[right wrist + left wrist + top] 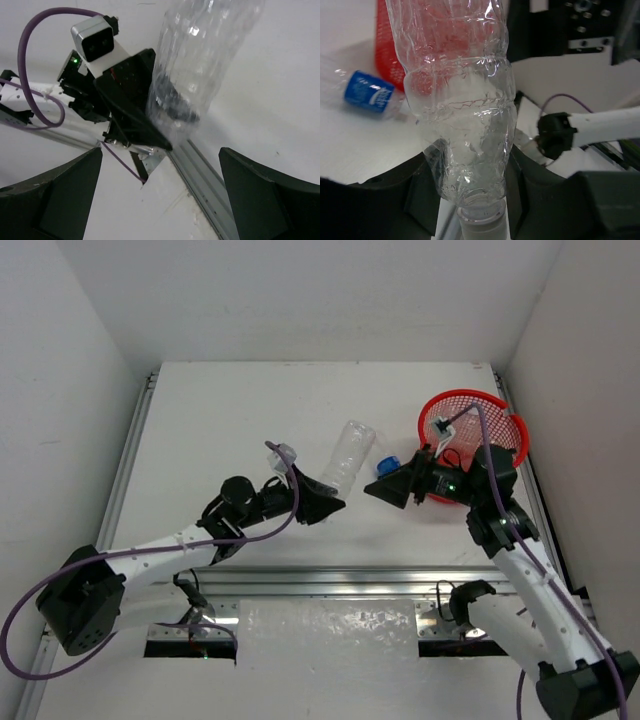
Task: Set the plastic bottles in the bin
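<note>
A clear, crinkled plastic bottle (350, 455) is pinched at its neck end by the left tool (330, 498), whose jaws are closed on it. The bottle's body slants away toward the far wall, and whether it touches the board beneath cannot be told. Just to its right a smaller plastic bottle with a blue label (385, 464) lies on its side, between the held bottle and the round red mesh plastic bin (510, 425), which stands near the right edge. The right tool (385, 490) sits wide open with nothing in it, facing the left tool across a narrow gap. Bare white surface (230, 420) spreads left and back to the white walls (60, 390). A metal rail (330, 580) bounds the near edge.
</note>
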Action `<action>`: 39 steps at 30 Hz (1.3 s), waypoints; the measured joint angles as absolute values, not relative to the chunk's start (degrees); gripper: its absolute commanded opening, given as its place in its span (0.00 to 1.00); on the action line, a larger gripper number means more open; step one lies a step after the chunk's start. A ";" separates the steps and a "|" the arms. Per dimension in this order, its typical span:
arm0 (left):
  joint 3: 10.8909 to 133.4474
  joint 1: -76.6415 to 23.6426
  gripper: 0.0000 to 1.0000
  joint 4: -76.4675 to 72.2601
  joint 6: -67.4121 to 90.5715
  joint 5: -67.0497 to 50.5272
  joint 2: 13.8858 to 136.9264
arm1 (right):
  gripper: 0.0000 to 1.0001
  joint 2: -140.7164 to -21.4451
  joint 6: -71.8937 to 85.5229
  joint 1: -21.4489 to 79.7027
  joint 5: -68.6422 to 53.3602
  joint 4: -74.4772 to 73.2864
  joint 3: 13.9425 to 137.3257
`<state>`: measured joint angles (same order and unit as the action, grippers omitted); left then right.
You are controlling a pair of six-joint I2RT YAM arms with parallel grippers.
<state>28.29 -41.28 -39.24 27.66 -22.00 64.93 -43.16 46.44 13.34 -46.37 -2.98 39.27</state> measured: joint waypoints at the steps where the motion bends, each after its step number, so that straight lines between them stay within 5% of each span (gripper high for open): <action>1: 27.55 -41.43 0.00 -41.74 28.51 -24.38 64.93 | 0.99 -45.06 46.30 15.70 -45.43 -1.56 40.29; 16: 26.63 -45.30 0.00 -55.68 36.07 -35.42 68.01 | 0.93 -52.36 45.25 25.17 -32.71 4.29 45.67; 17: 26.68 -45.52 0.00 -55.46 35.99 -35.86 68.27 | 0.86 -52.58 45.01 25.17 -32.42 4.19 46.19; 22: 27.03 -45.84 0.00 -54.85 34.44 -37.01 68.07 | 0.00 -52.38 42.33 25.04 -31.20 2.92 49.50; 23: 27.07 -45.84 0.17 -54.24 34.13 -36.73 67.75 | 0.00 -52.25 42.22 25.04 -31.16 2.81 49.50; 25: 27.16 -46.00 0.27 -51.81 32.84 -36.01 67.29 | 0.00 -52.05 42.06 25.04 -31.05 2.00 49.52; 27: 27.51 -46.46 0.71 -48.73 31.68 -34.59 66.57 | 0.00 -52.03 41.82 25.04 -31.00 0.97 49.54; 29: 28.12 -46.65 0.96 -43.90 30.92 -30.61 65.45 | 0.00 -51.88 40.82 24.99 -29.54 -0.34 49.58; 39: 40.86 -46.37 0.99 0.01 34.65 7.64 58.76 | 0.00 -54.72 27.09 23.62 3.44 -20.71 69.56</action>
